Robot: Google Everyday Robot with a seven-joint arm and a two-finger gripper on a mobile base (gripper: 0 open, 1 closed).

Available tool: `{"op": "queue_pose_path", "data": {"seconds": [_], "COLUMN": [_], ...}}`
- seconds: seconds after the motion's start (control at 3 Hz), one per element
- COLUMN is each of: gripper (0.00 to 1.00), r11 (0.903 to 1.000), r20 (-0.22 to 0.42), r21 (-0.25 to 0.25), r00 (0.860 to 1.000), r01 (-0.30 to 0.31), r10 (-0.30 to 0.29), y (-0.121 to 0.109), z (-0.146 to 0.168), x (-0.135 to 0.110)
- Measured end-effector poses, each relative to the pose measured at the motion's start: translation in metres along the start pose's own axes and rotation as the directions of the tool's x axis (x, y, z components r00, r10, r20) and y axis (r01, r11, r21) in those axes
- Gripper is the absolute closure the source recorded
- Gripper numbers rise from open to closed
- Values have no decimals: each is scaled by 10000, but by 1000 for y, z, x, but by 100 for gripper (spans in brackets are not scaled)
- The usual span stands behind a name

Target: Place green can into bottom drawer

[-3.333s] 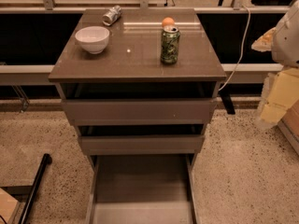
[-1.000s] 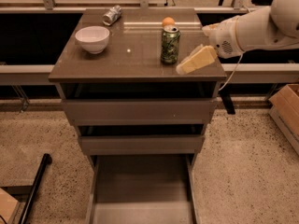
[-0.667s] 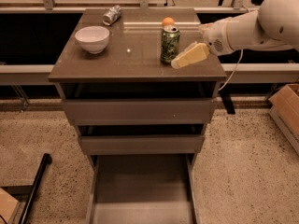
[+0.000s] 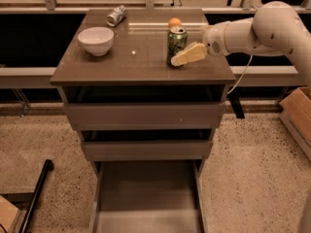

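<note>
The green can [image 4: 176,42] stands upright on the cabinet top [image 4: 141,57], right of the middle. My gripper [image 4: 183,57] reaches in from the right at the end of the white arm. Its cream fingers [image 4: 190,55] lie right beside the can's lower right side. The bottom drawer [image 4: 146,203] is pulled out below the cabinet, with a bare flat floor.
A white bowl [image 4: 95,40] sits at the top's left. A crushed silver can [image 4: 115,15] lies at the back left. An orange ball [image 4: 175,22] sits behind the green can. The two upper drawers [image 4: 143,115] are slightly open. A cardboard box [image 4: 299,115] stands at the right.
My arm has swung in from the right and the gripper has moved leftward up to the green can's side. The can has not moved.
</note>
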State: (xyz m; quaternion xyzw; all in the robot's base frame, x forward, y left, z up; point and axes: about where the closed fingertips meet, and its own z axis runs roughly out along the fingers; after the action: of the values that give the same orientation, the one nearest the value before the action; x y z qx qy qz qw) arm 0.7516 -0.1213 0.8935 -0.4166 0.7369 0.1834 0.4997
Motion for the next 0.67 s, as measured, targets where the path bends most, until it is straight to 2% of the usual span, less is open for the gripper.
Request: {"op": "queue_pose_path", "data": {"seconds": [0.33, 0.67], "gripper": [0, 14], "r11": [9999, 9994], "r20": [393, 702], "r21": [-135, -302], "r00": [9992, 9974], "r01": [-68, -165], "r10": [73, 186], "y": [-16, -24], "z": [29, 48], "x": [-3, -6]}}
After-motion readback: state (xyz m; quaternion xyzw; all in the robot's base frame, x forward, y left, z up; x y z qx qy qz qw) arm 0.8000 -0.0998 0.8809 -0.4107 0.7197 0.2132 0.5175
